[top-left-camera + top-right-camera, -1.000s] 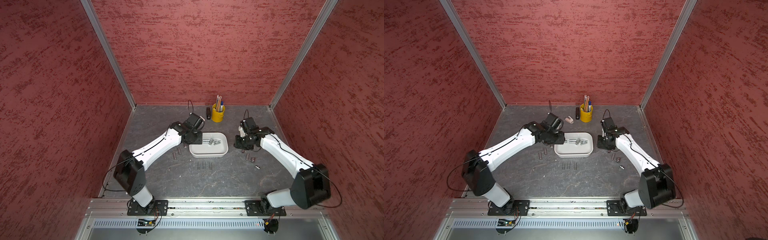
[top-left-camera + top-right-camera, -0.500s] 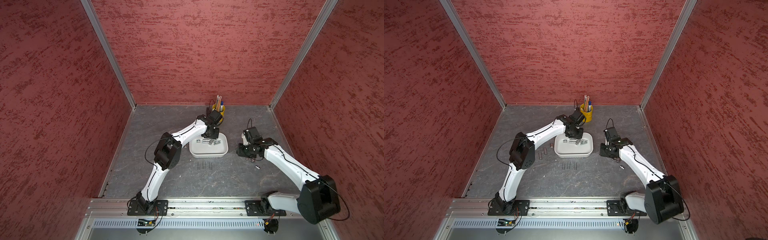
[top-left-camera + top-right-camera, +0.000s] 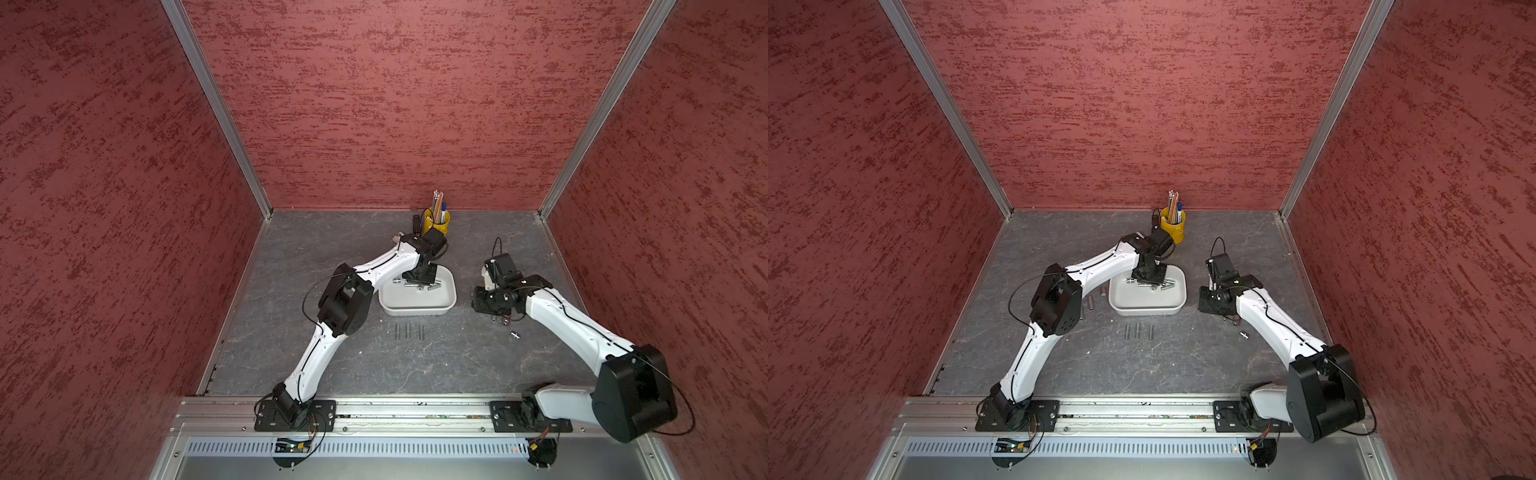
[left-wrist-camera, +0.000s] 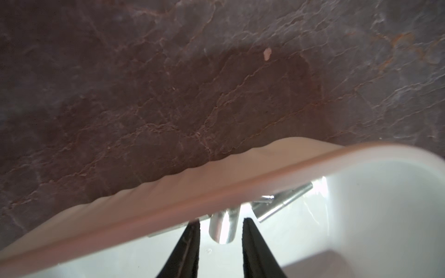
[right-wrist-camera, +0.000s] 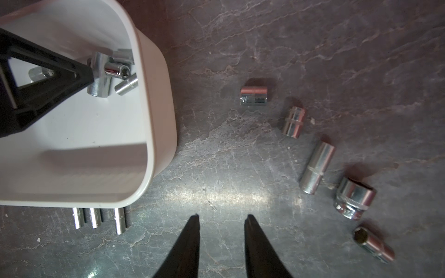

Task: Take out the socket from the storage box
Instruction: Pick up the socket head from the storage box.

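Socket (image 4: pixel 221 231) in storage box (image 4: pixel 289 175) sits between tips of left tool (image 4: pixel 221 219); whether clenched, cannot tell; right tool (image 5: pixel 221 217) parted, empty.

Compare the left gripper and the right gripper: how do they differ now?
The left gripper reaches into the storage box; the right gripper hangs over the table beside it. The left gripper's fingers flank a socket; the right gripper's flank nothing. Both are narrowly open.
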Robot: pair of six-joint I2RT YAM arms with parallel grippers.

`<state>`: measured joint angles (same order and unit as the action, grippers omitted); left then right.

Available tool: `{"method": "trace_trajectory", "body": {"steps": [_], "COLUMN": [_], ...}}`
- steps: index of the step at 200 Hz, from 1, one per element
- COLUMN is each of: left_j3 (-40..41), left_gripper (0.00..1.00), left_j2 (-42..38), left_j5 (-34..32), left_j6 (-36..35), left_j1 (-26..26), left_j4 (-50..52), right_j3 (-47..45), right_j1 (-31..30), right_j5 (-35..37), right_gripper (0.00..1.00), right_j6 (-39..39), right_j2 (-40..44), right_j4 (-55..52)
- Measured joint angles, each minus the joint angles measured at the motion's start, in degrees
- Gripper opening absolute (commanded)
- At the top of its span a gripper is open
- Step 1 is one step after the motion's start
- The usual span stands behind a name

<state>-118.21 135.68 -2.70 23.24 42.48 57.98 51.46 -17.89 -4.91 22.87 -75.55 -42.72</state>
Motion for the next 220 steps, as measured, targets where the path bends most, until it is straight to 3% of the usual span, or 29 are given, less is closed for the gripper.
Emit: {"method": "trace_trajectory", "body": {"steps": [136,178,220], "left_j3": [-5.0,-5.7,-7.2], "left_gripper": [0.27,0.14,0.12], "left_j2": [5.1,5.4,5.6], "left_j5": [-0.5,-0.9,-1.8], "left_j6": [-1.1,-1.2,-1.7], "left_j1": [0.4,0.5,0.6], "left_j4": [1.1,1.7,3.5], "right_j3": [0.0,0.0,0.0], "right_j1": [0.0,0.0,0.0], "right_j5": [-0.1,-0.2,-0.2], "right_gripper": [0.34,0.34,0.34], "right_j6": [-0.4,-0.4,-0.4], "right_j2": [-1.0,-1.0,-1.0], "right_j4": [0.0,0.0,0.0]}}
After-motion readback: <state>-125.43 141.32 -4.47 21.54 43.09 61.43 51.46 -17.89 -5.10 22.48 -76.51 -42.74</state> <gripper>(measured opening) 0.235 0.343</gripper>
